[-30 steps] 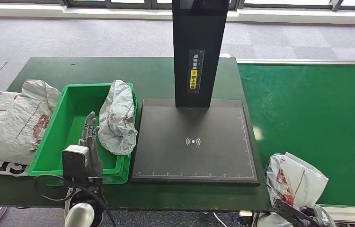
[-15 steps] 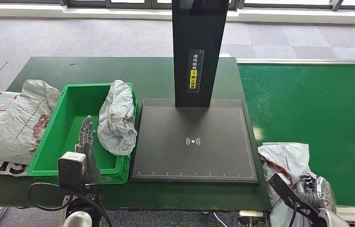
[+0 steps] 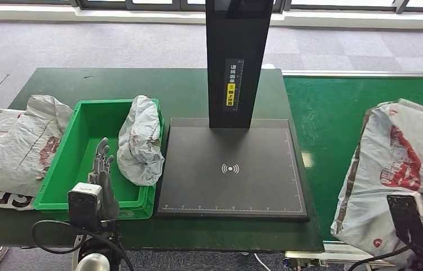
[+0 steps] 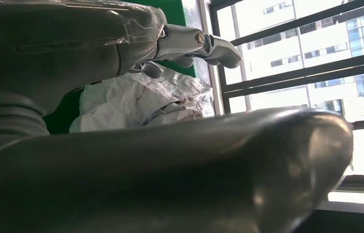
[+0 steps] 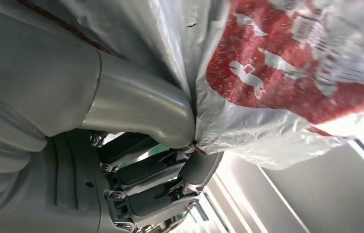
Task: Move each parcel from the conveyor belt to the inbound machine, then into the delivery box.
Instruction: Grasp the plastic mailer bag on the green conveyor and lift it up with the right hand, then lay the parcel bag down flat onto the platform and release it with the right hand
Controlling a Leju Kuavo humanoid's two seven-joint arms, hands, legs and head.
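A wireless-signal sign [image 3: 230, 168] was printed in white on the black scanner plate [image 3: 198, 169], while the Chinese label [image 3: 231, 84] on the column [image 3: 237, 34] was too small to read.

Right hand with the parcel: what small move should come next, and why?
Probably carry the parcel leftward over the black scanner plate and lower it there. The right hand pinches the bag, which hangs above the green belt, and the plate is bare.
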